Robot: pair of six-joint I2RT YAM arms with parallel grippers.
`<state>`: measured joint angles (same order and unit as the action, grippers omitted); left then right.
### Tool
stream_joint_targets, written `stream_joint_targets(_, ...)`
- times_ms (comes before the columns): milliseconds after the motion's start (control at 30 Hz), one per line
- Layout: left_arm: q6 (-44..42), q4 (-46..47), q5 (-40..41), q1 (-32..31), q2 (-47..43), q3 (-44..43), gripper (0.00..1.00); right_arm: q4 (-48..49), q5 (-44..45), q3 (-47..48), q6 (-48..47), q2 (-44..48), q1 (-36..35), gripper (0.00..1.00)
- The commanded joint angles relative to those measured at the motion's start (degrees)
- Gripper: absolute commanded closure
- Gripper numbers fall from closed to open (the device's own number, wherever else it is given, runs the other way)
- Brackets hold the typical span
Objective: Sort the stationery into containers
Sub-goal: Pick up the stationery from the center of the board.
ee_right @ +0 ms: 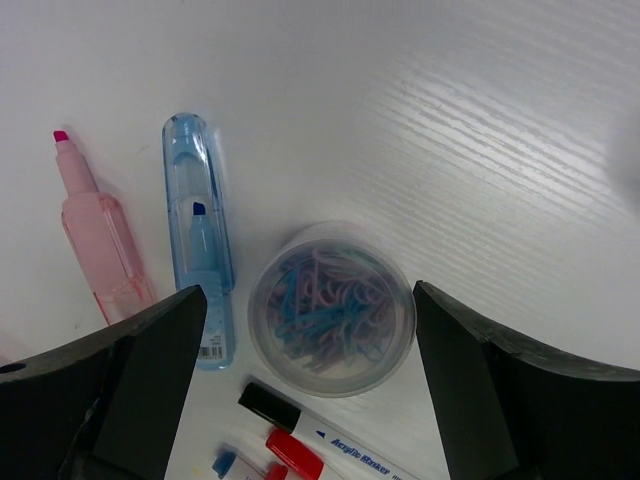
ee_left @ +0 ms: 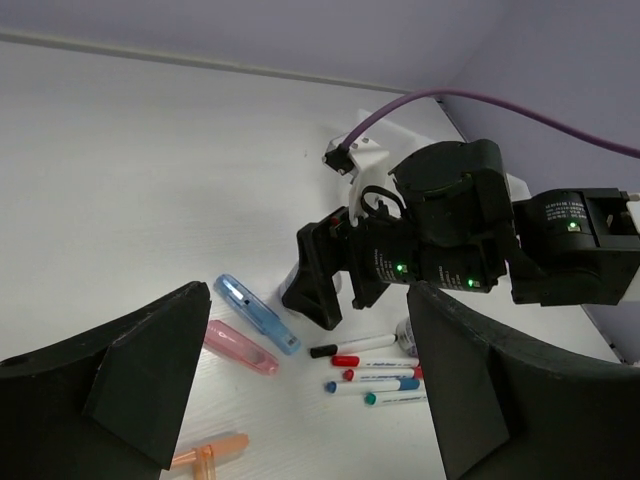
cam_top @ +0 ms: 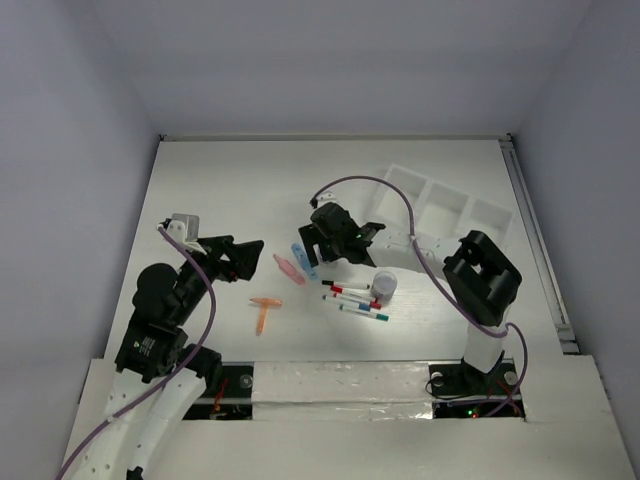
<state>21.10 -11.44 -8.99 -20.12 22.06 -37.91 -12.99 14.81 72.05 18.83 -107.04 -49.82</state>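
Note:
My right gripper (cam_top: pixel 313 243) is open and hovers over a round clear tub of coloured paper clips (ee_right: pixel 332 308), one jaw on each side, not touching. A blue highlighter (ee_right: pixel 200 240) and a pink one (ee_right: pixel 95 235) lie just left of the tub. Several white pens (cam_top: pixel 355 298) lie in a row below it, the black-capped pen (ee_right: pixel 300 415) nearest. A second round tub (cam_top: pixel 384 285) sits right of the pens. An orange piece (cam_top: pixel 265 312) lies alone nearer me. My left gripper (cam_top: pixel 240 255) is open and empty, left of the highlighters. The three-compartment tray (cam_top: pixel 440 205) stands at the far right.
The right arm's elbow (cam_top: pixel 482 268) stands between the pens and the table's right edge. Its purple cable (cam_top: pixel 400 200) arcs over the tray's near side. Pale lavender walls enclose the table at the back and sides.

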Motion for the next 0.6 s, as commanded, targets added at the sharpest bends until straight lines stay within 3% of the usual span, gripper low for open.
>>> stream_joint_targets(0,0.17,2.3,-0.32,0.43,0.79,0.38,0.23,1.57,3.38,3.01,-0.37,-0.45,0.43,0.11)
stream_joint_targets(167,0.17,2.48,-0.85,0.95,1.05,0.47,0.23,0.34,4.62,2.39,0.24,0.43,0.43,0.22)
stream_joint_targets(367,-0.1,2.92,-2.25,2.1,1.4,0.56,0.24,-3.0,5.49,2.92,0.07,0.78,0.43,0.18)
stream_joint_targets(467,-0.1,3.09,-2.78,2.72,1.14,0.56,0.24,-2.65,4.97,2.13,0.07,1.05,0.43,0.22)
stream_joint_targets(567,-0.1,3.18,-2.87,3.24,1.14,0.65,0.24,-2.56,5.93,2.04,0.85,1.57,0.43,0.48)
